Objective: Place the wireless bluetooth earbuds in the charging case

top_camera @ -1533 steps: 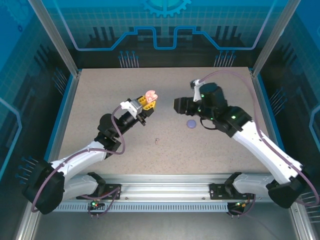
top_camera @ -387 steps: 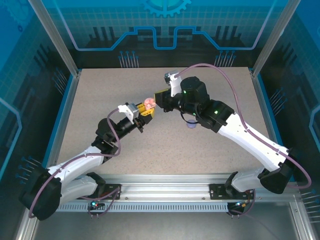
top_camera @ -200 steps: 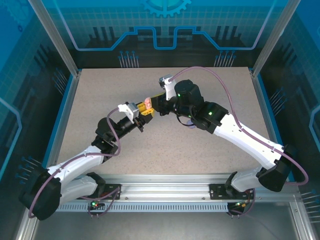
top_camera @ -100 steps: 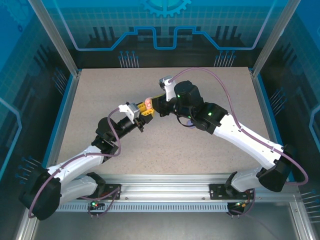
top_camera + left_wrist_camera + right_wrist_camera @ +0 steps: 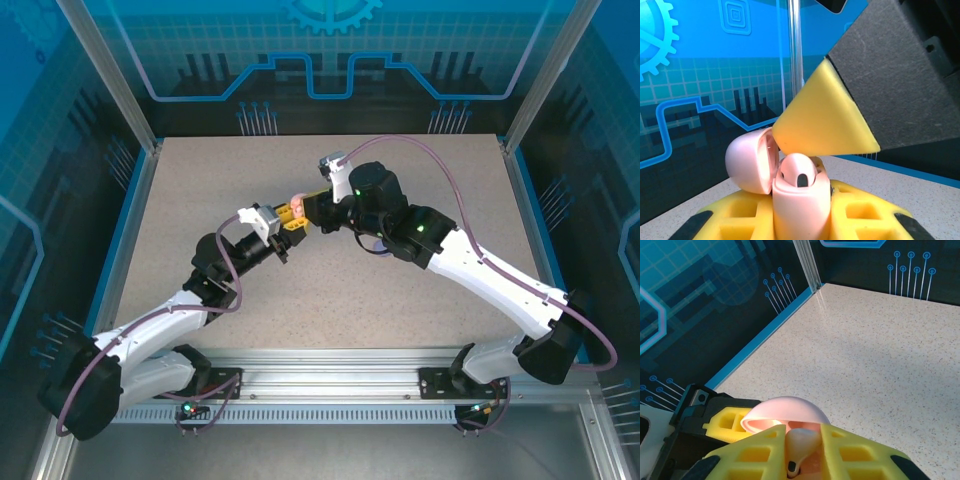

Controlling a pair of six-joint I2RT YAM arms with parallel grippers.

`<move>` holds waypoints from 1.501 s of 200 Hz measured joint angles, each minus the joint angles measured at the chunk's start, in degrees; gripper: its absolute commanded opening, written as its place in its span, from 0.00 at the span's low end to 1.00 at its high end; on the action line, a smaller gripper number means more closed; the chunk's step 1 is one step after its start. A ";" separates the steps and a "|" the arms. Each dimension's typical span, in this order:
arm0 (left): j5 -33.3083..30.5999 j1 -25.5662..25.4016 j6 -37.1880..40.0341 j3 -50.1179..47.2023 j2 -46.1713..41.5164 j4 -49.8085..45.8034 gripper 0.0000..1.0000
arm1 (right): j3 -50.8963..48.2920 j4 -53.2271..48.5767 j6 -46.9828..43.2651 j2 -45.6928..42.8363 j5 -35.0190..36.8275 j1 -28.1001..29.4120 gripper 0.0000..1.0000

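My left gripper (image 5: pixel 290 218) is shut on a pale pink charging case (image 5: pixel 801 205), held upright above the table with its lid (image 5: pixel 751 160) swung open. One pale pink earbud (image 5: pixel 797 172) sits in the case's socket with its head sticking out. My right gripper (image 5: pixel 308 208) meets the case from the right. The earbud (image 5: pixel 801 442) lies between its yellow fingers (image 5: pixel 760 450), which are opening around the bud's head. One of those yellow fingertips (image 5: pixel 822 117) hangs just over the bud. The case lid (image 5: pixel 785 412) curves behind the bud.
The speckled table (image 5: pixel 330 290) stretches under both arms, edged by a blue rim (image 5: pixel 760 335) and dark printed walls. An aluminium post (image 5: pixel 807 262) stands at the far corner. Both arms meet over the middle of the table, well above it.
Over the last seconds my right gripper swung left to the held case with the earbud. In the last second both grippers barely moved, and the bud now sits in the case.
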 measured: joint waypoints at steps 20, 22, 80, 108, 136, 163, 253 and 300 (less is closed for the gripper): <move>-0.02 0.02 -0.02 0.00 0.00 -0.02 0.00 | 0.07 -0.37 -0.13 0.00 1.11 0.11 0.45; -0.02 0.02 0.00 0.00 0.00 -0.02 0.00 | 0.09 -0.42 0.11 0.00 1.18 0.11 0.46; -0.09 0.00 -0.02 0.00 0.00 0.02 0.00 | 2.01 -1.68 0.66 -1.51 1.44 -0.72 0.67; -0.09 0.00 -0.07 0.00 0.00 0.04 0.00 | 3.19 -2.49 1.86 -3.69 0.20 -4.33 0.68; -0.02 0.00 -0.24 0.00 0.00 0.07 0.00 | 6.88 -4.94 3.10 -3.26 -2.47 -8.85 0.65; 0.07 0.00 -0.57 0.00 0.00 0.11 0.00 | 12.41 -8.22 3.52 0.37 -5.75 -11.23 0.64; 2.21 -1.75 -1.97 0.09 1.97 0.17 0.00 | 27.74 -21.11 2.38 16.44 -12.92 -11.82 0.59; 2.82 -3.54 -2.10 1.79 4.46 0.11 0.00 | 37.20 -27.34 0.22 23.10 -15.63 -11.82 0.56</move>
